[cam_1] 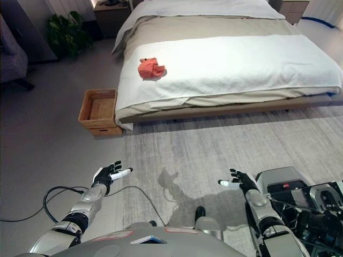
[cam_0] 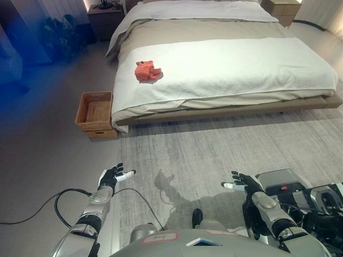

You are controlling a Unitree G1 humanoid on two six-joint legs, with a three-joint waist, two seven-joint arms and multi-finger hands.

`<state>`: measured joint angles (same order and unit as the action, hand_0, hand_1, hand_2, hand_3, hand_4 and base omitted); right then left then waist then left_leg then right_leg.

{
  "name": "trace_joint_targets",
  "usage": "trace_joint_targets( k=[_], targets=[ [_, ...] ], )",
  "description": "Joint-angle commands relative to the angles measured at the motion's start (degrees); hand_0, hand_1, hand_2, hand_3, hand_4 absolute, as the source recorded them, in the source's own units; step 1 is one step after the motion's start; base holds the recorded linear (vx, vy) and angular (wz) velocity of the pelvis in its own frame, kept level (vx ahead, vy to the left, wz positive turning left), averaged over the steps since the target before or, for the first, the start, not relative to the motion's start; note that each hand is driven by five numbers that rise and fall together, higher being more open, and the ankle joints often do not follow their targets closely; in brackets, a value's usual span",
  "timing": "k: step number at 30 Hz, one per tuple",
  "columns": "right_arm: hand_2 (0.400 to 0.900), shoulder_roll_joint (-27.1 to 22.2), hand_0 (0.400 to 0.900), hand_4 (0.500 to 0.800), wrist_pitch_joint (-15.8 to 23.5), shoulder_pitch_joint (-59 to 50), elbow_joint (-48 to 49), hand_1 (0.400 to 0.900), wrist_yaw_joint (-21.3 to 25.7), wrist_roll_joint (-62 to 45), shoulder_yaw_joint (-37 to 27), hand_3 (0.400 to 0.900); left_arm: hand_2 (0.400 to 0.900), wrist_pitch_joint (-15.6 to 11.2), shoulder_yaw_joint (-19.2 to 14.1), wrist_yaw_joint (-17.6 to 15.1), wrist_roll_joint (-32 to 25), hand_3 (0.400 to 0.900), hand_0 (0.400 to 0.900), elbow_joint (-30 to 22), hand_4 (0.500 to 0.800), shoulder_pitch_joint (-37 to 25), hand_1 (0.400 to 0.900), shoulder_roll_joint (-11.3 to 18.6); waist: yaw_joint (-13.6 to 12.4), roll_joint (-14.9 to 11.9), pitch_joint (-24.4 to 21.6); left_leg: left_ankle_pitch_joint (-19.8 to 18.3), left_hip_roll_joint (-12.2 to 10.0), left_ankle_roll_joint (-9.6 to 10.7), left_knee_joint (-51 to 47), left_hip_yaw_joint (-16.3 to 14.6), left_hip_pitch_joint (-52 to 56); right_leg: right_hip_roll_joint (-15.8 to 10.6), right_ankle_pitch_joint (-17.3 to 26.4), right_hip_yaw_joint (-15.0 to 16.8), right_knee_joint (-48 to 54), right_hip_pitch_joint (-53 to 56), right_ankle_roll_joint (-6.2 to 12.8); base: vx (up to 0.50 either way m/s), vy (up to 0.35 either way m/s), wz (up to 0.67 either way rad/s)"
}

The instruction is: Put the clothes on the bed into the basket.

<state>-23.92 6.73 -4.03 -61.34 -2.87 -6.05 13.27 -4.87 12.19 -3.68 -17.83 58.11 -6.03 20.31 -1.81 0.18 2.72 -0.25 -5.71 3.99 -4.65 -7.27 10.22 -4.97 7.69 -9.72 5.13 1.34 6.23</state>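
Since the one piece of clothing I can see, a crumpled orange-red garment [cam_0: 148,71], lies on the white cover of the bed [cam_0: 241,67] near its left corner, I judge the task hardly begun. The wicker basket [cam_0: 96,113] sits on the floor just beside that corner of the bed, and nothing shows inside it from here. My left hand [cam_0: 112,176] hangs low over the edge of the grey rug [cam_0: 214,150], fingers spread and holding nothing; my right hand [cam_0: 244,183] is likewise spread and empty over the rug. Both are well apart from the bed. Everything is left: I must close in on the bed, pick up the garment, and drop it into the basket.
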Motion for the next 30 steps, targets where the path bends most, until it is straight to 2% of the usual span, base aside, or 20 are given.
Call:
trace_joint_targets(
  k=[1, 20, 27, 30],
  targets=[
    [0.900, -1.83, 0.900, 0.800, 2.93, -4.50, -1.38, 0.900, 1.06, -1.17, 2.12, 0.900, 0.900, -3.67, 1.25, -0.41, 0.31, 0.900, 0.900, 2.73, 0.800, -7.63, 0.900, 1.72, -0.14, -2.34, -1.49, 1.68, -1.16, 2.24, -0.35, -0.60, -3.66, -4.53, -0.89, -1.44, -0.28, 2.94, 3.47, 0.00, 0.000, 0.00],
    [0.900, -1.53, 0.900, 0.800, 2.76, -4.90, -1.99, 0.900, 0.84, -1.08, 2.27, 0.900, 0.900, -3.50, 0.72, -0.91, 1.09, 0.900, 0.900, 4.15, 0.800, -7.87, 0.900, 2.12, -0.03, -2.63, -1.11, 1.46, -0.57, 1.74, -0.35, -0.61, -3.60, -4.95, -0.49, -0.76, -0.92, 2.38, 3.74, 0.00, 0.003, -0.01],
    [0.900, -1.85, 0.900, 0.800, 2.48, -6.05, -3.02, 0.900, 1.01, -1.11, 2.10, 0.900, 0.900, -3.72, 0.88, -1.11, 1.02, 0.900, 0.900, 3.83, 0.800, -8.28, 0.900, 2.12, -0.38, -3.33, -0.03, 0.32, 1.96, -0.10, 0.45, -0.79, -3.79, -7.29, -0.08, 1.00, -2.92, 0.79, 4.56, 0.00, 0.089, -0.05],
    [0.900, -2.07, 0.900, 0.800, 2.39, -6.19, -2.76, 0.900, 0.88, -1.36, 1.86, 0.900, 0.900, -3.69, 1.45, -0.96, 0.99, 0.900, 0.900, 3.62, 0.800, -8.66, 0.900, 2.23, -0.60, -3.91, 0.58, -2.12, 3.56, -1.30, 4.58, 0.03, -5.57, -9.42, -0.71, 2.03, -5.98, 0.00, 4.74, 0.00, 0.147, 0.10]
  ],
)
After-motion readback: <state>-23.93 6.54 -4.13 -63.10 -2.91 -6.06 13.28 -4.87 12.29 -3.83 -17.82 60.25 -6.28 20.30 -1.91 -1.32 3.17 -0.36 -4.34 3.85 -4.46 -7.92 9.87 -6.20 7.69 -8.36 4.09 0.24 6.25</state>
